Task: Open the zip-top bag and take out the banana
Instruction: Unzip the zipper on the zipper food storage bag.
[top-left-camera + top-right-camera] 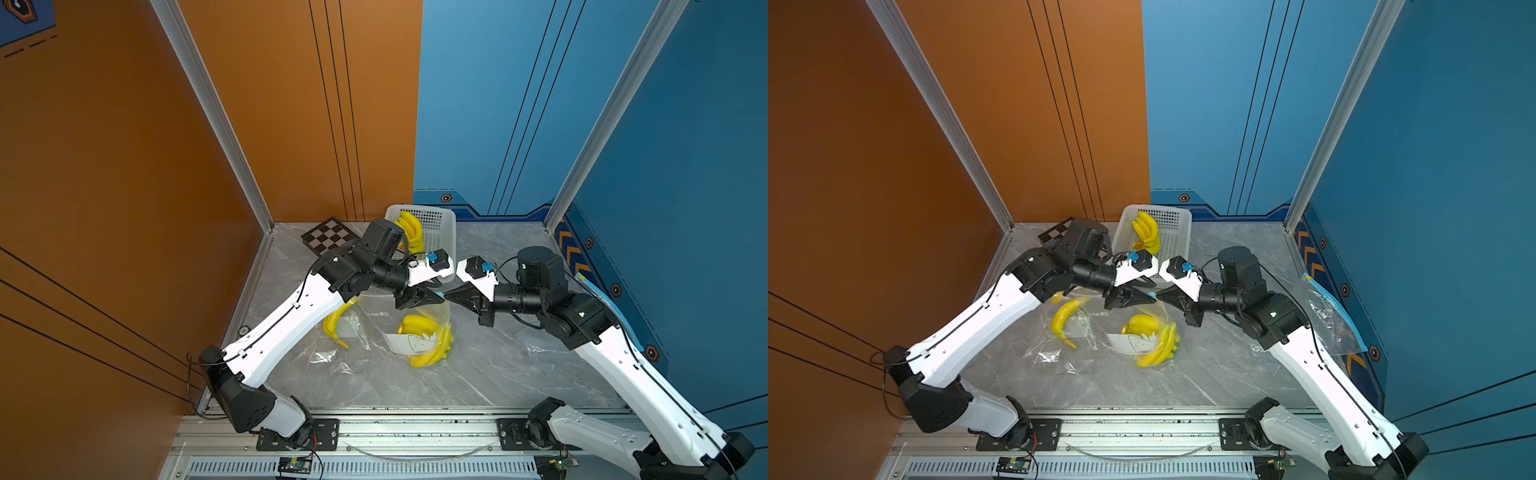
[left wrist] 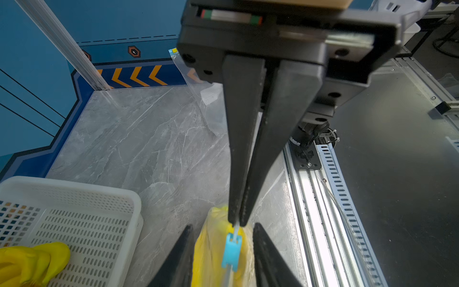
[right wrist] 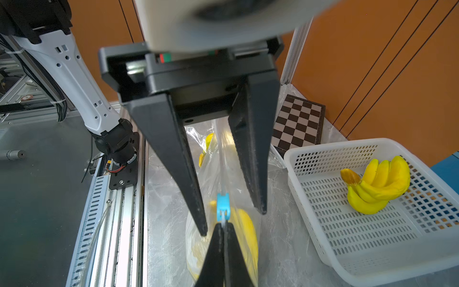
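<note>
zip-top bag [image 1: 374, 316] stood mid counter [image 1: 498, 374] with the banana [image 1: 440, 349] inside, right gripper [image 2: 239, 222] pinched tight on its top edge, left gripper [image 3: 233, 221] spread apart around the blue slider [image 3: 222, 207], not gripping, white basket [image 1: 440, 216] holding another bunch [image 1: 409, 232] just behind

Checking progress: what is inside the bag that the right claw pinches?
Through the clear bag, a yellow banana bunch and a white paper slip show. The slip covers the bunch's middle; anything beneath it cannot be seen.
</note>
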Motion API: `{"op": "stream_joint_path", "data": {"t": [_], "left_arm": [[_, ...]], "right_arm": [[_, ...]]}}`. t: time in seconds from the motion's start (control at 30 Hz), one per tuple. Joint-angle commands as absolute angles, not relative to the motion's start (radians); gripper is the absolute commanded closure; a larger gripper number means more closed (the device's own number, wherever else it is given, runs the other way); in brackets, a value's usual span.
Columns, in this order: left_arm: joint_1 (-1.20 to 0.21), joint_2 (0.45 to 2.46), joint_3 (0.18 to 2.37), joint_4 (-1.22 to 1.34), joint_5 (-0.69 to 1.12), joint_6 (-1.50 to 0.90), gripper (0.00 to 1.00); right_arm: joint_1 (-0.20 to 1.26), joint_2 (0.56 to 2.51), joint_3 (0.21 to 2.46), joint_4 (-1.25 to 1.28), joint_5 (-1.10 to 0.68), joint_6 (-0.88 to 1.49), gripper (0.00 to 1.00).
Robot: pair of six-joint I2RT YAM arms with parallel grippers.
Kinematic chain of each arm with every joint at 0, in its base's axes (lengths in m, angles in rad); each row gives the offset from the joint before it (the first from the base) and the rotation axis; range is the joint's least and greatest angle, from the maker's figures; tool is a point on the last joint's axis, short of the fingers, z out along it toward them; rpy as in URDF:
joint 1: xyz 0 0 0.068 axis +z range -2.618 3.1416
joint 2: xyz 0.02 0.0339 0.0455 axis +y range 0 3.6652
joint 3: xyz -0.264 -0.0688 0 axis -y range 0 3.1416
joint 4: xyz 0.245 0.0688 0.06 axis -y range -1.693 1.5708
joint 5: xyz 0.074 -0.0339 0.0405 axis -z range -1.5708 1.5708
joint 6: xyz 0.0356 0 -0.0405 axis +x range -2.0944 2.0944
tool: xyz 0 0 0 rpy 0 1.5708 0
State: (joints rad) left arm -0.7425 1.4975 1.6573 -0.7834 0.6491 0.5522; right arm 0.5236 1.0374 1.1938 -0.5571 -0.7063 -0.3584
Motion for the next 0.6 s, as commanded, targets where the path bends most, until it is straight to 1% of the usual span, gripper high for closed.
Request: {"op": "stream_joint_path", "data": {"t": [0.0, 0.07, 0.4, 0.43, 0.5, 0.57], "left_arm": [[-0.752, 1.498, 1.682, -0.821, 0.671, 0.566, 0.72], [-0.750, 1.503, 1.690, -0.820, 0.671, 0.566, 0.75], [-0.765, 1.527, 1.729, -0.820, 0.679, 0.554, 0.74], [-0.766, 1.528, 1.727, -0.819, 0.680, 0.553, 0.76], [-0.767, 1.526, 1.723, -0.821, 0.677, 0.552, 0.84], [-0.765, 1.524, 1.719, -0.821, 0.678, 0.552, 0.86]], "right_arm": [[0.514, 1.016, 1.183, -0.541, -0.732, -0.348, 1.00], [0.513, 1.013, 1.178, -0.541, -0.731, -0.348, 1.00], [0.512, 1.012, 1.174, -0.541, -0.737, -0.337, 1.00], [0.512, 1.012, 1.172, -0.541, -0.737, -0.336, 1.00], [0.512, 1.012, 1.173, -0.541, -0.736, -0.336, 1.00], [0.512, 1.015, 1.174, -0.541, -0.738, -0.336, 1.00]]}}
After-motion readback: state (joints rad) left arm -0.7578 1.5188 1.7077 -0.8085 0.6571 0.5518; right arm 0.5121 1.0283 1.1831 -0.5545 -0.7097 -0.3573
